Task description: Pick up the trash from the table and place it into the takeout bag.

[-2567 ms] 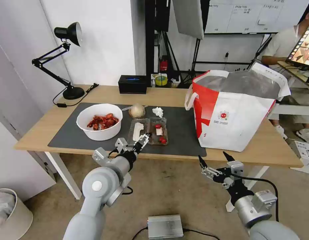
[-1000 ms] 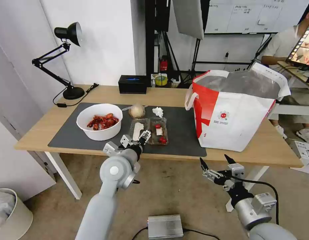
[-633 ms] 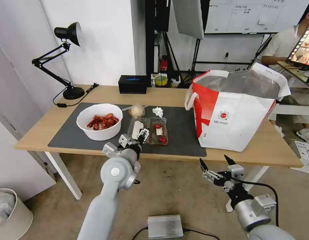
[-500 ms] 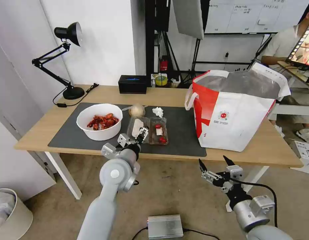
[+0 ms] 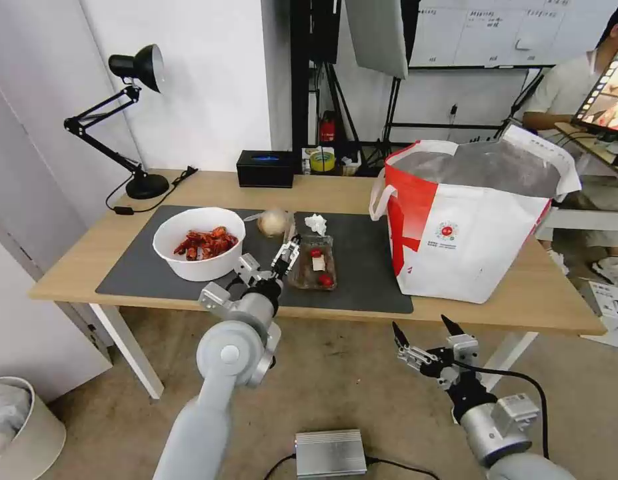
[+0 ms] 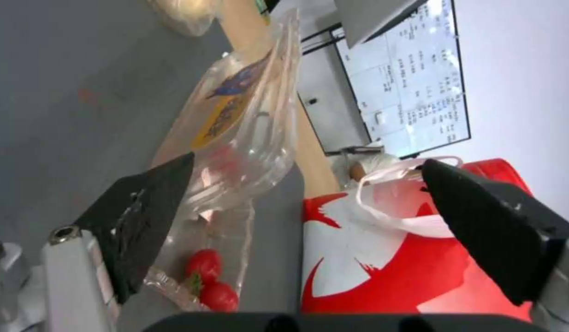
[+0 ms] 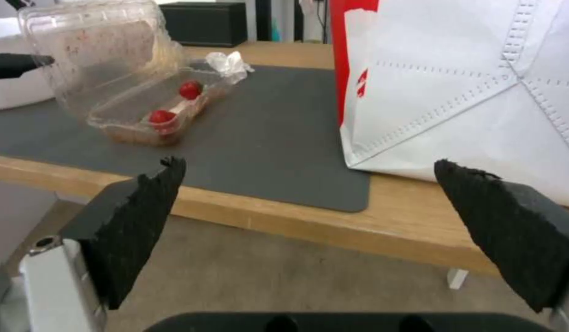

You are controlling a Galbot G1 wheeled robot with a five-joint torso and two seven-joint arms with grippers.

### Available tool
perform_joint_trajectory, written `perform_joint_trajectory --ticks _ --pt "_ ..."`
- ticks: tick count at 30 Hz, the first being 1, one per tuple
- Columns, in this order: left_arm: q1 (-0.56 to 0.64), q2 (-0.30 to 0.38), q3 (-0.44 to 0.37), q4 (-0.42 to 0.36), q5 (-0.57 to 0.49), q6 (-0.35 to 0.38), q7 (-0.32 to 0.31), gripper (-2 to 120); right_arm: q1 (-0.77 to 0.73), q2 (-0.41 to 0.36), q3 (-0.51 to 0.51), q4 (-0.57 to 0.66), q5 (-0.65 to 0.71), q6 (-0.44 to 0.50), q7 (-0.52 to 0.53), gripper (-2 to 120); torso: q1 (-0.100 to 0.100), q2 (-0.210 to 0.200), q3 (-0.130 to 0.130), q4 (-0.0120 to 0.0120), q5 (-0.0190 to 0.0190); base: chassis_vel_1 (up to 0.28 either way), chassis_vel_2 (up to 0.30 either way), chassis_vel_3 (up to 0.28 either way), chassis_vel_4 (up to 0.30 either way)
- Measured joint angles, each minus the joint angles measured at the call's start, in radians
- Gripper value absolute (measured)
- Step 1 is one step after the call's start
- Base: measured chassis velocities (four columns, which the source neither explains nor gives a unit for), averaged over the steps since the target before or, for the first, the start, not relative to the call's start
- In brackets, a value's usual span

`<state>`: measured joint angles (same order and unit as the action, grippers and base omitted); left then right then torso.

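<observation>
The clear clamshell tray (image 5: 313,265) with red scraps lies on the dark mat (image 5: 365,273) of the table (image 5: 522,303). Its lid (image 6: 247,120) stands tilted up, resting against one finger (image 6: 140,216) of my open left gripper (image 5: 283,258); the other finger is well apart from it. Behind the tray lie the crumpled tissue (image 5: 315,223) and the beige wrapped lump (image 5: 273,221). The white bowl (image 5: 199,243) of red shells sits to the left. The takeout bag (image 5: 469,220) stands open on the right. My right gripper (image 5: 425,337) hangs open below the table's front edge.
A black desk lamp (image 5: 132,127) and a black box (image 5: 265,168) stand along the table's back edge. On the floor are a white lined bin (image 5: 15,427) at far left and a silver box (image 5: 331,453) between my arms.
My left gripper has moved forward and up over the mat, and the clamshell's lid has swung from lying flat to standing tilted up. The right arm has sunk slightly.
</observation>
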<state>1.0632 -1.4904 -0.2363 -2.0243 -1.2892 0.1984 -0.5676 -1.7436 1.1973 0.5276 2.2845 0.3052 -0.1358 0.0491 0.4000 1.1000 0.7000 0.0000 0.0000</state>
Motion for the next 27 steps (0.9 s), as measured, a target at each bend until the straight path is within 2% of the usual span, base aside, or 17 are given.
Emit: perform_joint_trajectory --ticks 10,17,20,27 --pt "-0.005 -0.026 0.035 -0.004 0.010 -0.012 0.048 100 -0.004 0.005 0.003 -0.003 -0.003 0.004 0.000 100 0.000 0.000 0.000 0.0000 0.0001 0.000 0.000 0.000 0.000" --pt "0.019 -0.066 0.131 -0.009 0.035 -0.005 0.064 100 -0.026 0.011 0.021 0.009 -0.003 0.008 0.000 100 0.000 0.000 0.000 -0.0002 0.0002 0.000 0.000 0.000 0.000" --pt "0.019 -0.074 0.146 -0.002 0.053 -0.003 0.067 100 -0.037 0.011 0.030 0.017 -0.002 0.012 0.000 100 0.000 0.000 0.000 -0.0001 0.0002 0.000 0.000 0.000 0.000" --pt "0.005 -0.029 0.138 -0.004 0.062 -0.001 0.072 100 -0.051 0.015 0.040 0.025 0.000 0.022 -0.001 100 0.000 0.000 0.000 0.0000 0.0000 0.000 0.000 0.000 0.000"
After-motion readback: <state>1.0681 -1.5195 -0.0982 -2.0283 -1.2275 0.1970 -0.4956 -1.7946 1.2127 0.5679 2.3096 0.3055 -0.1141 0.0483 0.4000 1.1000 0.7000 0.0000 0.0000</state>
